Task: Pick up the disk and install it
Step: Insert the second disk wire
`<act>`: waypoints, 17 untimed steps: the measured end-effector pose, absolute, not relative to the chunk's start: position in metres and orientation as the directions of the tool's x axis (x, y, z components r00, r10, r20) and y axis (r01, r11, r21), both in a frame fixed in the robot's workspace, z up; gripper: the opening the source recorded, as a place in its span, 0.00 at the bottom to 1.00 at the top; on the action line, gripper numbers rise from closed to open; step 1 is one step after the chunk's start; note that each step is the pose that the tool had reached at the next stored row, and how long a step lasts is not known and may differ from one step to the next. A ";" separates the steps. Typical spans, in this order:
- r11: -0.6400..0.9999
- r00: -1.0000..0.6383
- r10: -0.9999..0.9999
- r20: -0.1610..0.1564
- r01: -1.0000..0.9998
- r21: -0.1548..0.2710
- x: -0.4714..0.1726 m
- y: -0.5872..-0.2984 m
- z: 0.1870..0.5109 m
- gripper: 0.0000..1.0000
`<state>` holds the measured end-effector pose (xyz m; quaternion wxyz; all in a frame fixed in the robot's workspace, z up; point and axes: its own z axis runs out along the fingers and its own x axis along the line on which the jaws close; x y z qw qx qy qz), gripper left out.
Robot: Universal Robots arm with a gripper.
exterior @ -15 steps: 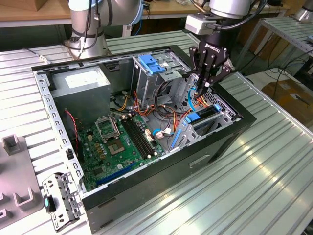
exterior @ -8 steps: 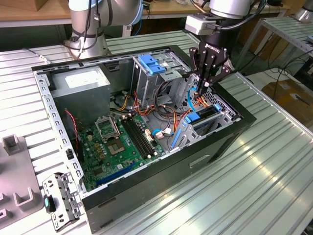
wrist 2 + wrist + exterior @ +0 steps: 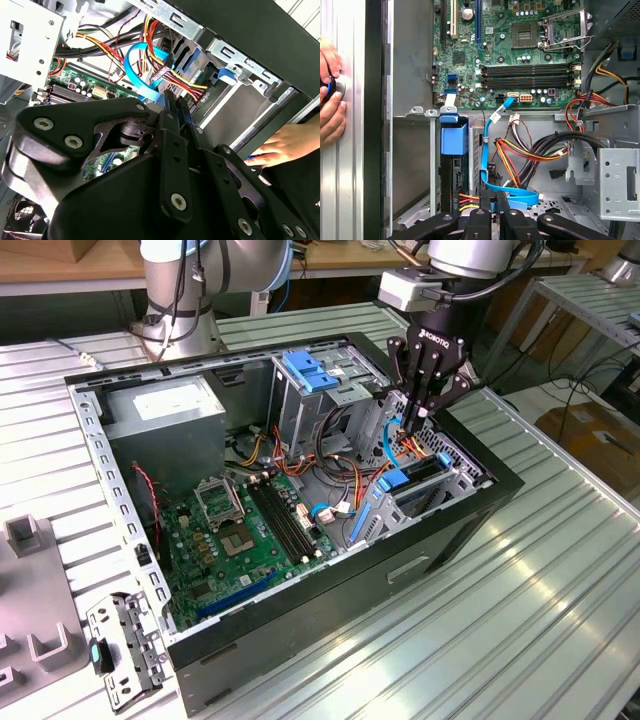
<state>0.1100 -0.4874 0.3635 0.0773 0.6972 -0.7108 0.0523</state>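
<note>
The open computer case (image 3: 300,490) lies on its side on the ribbed metal surface (image 3: 560,570), its black walls forming a rim around the interior. In the exterior view the arm's pincer (image 3: 412,420) hangs point-down in the upper right of the frame, inside the case's rim, above a crowded corner: the grey drive cage (image 3: 305,405) with its blue latch stands to its left, loose coloured cables (image 3: 345,465) run below it, and the case's far wall is just to its right, so open room around the fingertips is tight. The fingers are drawn close together with only a slim gap, and the flat blue data cable is held between them. The disk (image 3: 415,480) sits edge-up in the bay at the case's right end, directly under the fingertips, its blue frame showing; in the first wrist view its blue tab (image 3: 454,137) stands left of centre, beside the flat blue data cable (image 3: 492,150). At the left edge of the first wrist view a person's hand (image 3: 330,100) rests on the surface outside the case wall.
</note>
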 end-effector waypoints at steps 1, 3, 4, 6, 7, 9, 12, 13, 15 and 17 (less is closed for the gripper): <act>0.022 -0.016 -0.983 0.183 -0.999 0.033 0.110 -0.487 0.363 0.16; 0.022 -0.016 -0.983 0.183 -0.999 0.034 0.110 -0.487 0.363 0.16; 0.022 -0.016 -0.983 0.183 -0.999 0.033 0.109 -0.487 0.363 0.16; 0.021 -0.015 -0.983 0.183 -0.999 0.031 0.106 -0.487 0.363 0.16; 0.020 -0.014 -0.983 0.183 -0.999 0.029 0.104 -0.488 0.363 0.16; 0.017 -0.012 -0.983 0.183 -1.000 0.026 0.102 -0.488 0.363 0.16; 0.012 -0.008 -0.984 0.180 -1.000 0.021 0.100 -0.489 0.363 0.16; 0.011 -0.007 -0.984 0.178 -1.000 0.019 0.099 -0.490 0.363 0.16; 0.007 -0.004 -0.985 0.174 -1.000 0.015 0.098 -0.492 0.363 0.16; 0.006 -0.004 -0.985 0.174 -1.000 0.014 0.098 -0.493 0.363 0.16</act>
